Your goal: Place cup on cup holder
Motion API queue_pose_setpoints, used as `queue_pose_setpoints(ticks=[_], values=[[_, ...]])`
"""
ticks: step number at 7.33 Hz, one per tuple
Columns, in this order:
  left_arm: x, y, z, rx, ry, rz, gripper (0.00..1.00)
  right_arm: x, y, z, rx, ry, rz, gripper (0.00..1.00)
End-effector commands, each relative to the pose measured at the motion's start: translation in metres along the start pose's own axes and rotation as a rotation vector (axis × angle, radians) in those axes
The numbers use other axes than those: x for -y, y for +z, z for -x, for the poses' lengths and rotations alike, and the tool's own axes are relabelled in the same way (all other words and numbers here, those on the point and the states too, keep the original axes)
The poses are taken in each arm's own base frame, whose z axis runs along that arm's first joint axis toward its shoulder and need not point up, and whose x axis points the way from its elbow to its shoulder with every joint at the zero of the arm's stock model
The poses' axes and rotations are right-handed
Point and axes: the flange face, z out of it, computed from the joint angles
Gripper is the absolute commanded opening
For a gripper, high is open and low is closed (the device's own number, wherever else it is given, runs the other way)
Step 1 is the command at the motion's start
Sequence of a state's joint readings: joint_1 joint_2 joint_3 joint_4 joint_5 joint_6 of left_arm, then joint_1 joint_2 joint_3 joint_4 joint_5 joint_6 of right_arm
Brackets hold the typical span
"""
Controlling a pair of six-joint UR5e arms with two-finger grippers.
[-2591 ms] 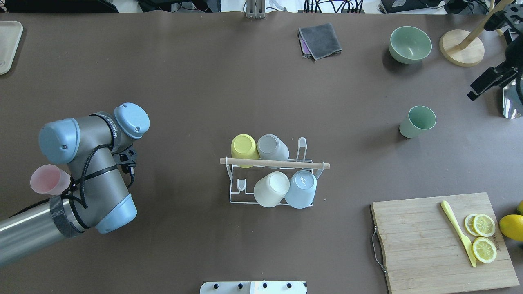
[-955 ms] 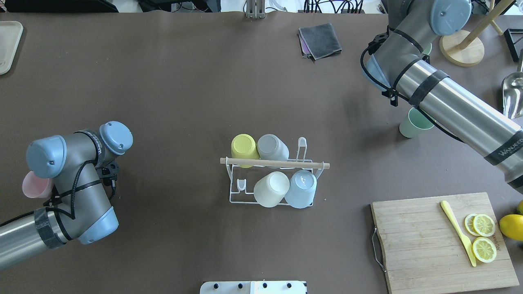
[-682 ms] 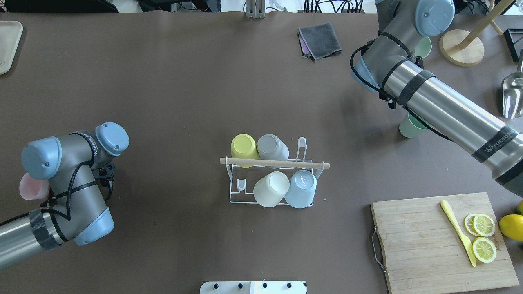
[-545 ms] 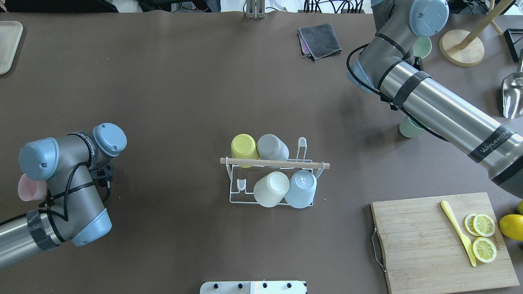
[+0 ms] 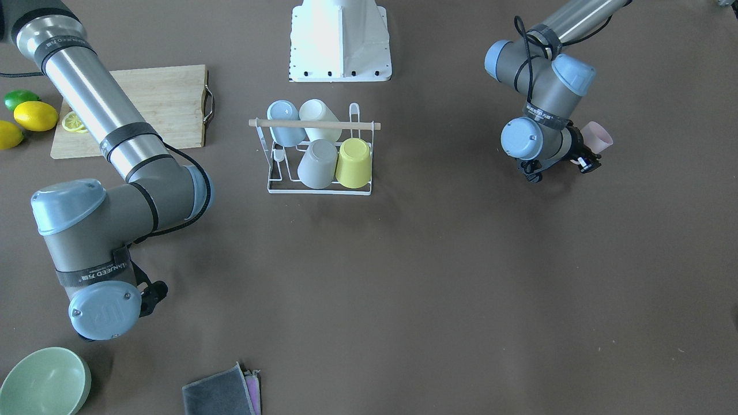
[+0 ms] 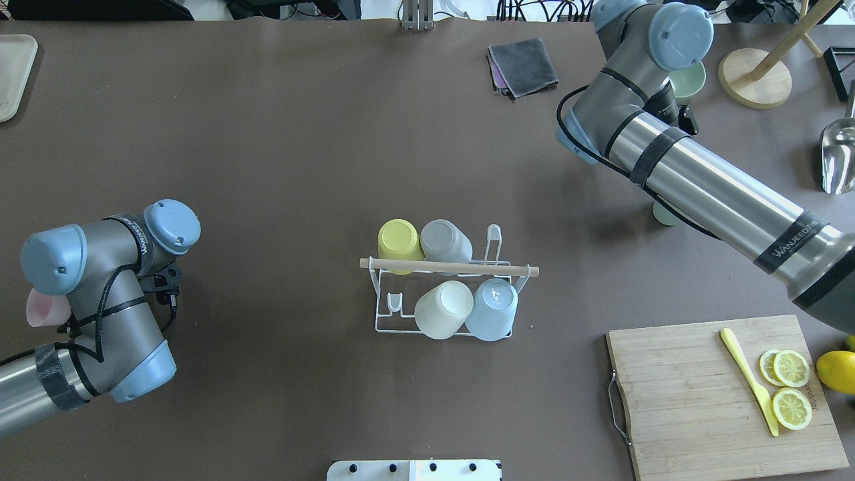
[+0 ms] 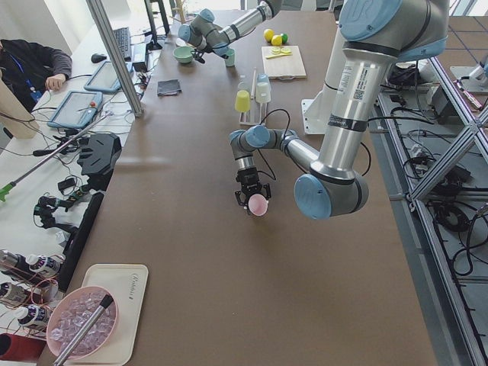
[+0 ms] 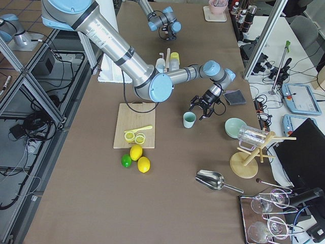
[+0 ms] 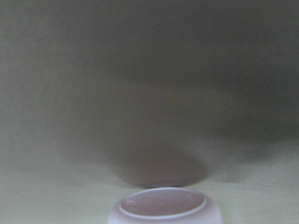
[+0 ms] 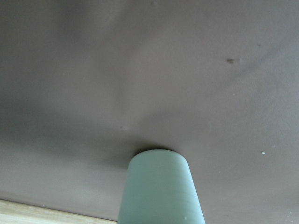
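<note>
The white wire cup holder (image 6: 454,268) with a wooden rod stands mid-table and carries several upturned cups; it also shows in the front view (image 5: 314,123). My left gripper (image 5: 581,159) is starting to close around a pink cup (image 5: 597,137), on its side at the left; the cup shows in the overhead view (image 6: 41,310) and the left wrist view (image 9: 163,207). A green cup (image 8: 189,120) stands upright at the right, mostly under my right arm in the overhead view (image 6: 663,214). My right gripper (image 8: 204,108) hovers just beside it; its fingers are open.
A green bowl (image 6: 691,77) and a wooden stand (image 6: 755,79) sit at the far right. A grey cloth (image 6: 524,65) lies at the back. A cutting board (image 6: 701,394) with lemon slices and a yellow knife is front right. A metal scoop (image 6: 838,157) lies at the right edge.
My right arm has come in from the right and swung over the green cup. My left arm has drawn back leftward with the pink cup.
</note>
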State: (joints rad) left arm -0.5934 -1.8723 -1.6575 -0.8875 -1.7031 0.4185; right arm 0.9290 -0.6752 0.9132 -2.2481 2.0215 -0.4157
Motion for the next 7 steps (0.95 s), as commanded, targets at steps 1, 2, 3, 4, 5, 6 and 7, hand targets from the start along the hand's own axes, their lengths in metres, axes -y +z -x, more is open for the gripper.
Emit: queue_pose_setpoints(ticks=[1, 2, 3, 4, 5, 6, 7], values=[[-0.018, -0.019, 0.012, 0.01, -0.026, -0.046, 0.4, 0.005, 0.009, 0.003, -0.017, -0.001, 0.035, 0.99], [-0.037, -0.029, 0.027, 0.012, -0.057, -0.073, 0.37, 0.005, 0.006, 0.007, -0.018, -0.002, 0.048, 0.99], [-0.057, -0.038, 0.044, 0.02, -0.098, -0.097, 0.37, 0.009, 0.002, 0.016, -0.051, -0.014, 0.068, 0.99], [-0.072, -0.043, 0.061, 0.05, -0.086, -0.095, 0.38, 0.013, 0.006, 0.024, -0.067, -0.042, 0.083, 0.99], [-0.088, -0.051, 0.071, 0.071, -0.088, -0.112, 0.38, 0.012, 0.007, 0.02, -0.103, -0.054, 0.101, 0.99], [-0.102, -0.058, 0.081, 0.077, -0.115, -0.134, 0.37, 0.012, 0.012, 0.016, -0.114, -0.071, 0.122, 0.99], [-0.109, -0.069, 0.089, 0.084, -0.134, -0.155, 0.37, 0.014, 0.014, 0.017, -0.143, -0.087, 0.139, 0.99]])
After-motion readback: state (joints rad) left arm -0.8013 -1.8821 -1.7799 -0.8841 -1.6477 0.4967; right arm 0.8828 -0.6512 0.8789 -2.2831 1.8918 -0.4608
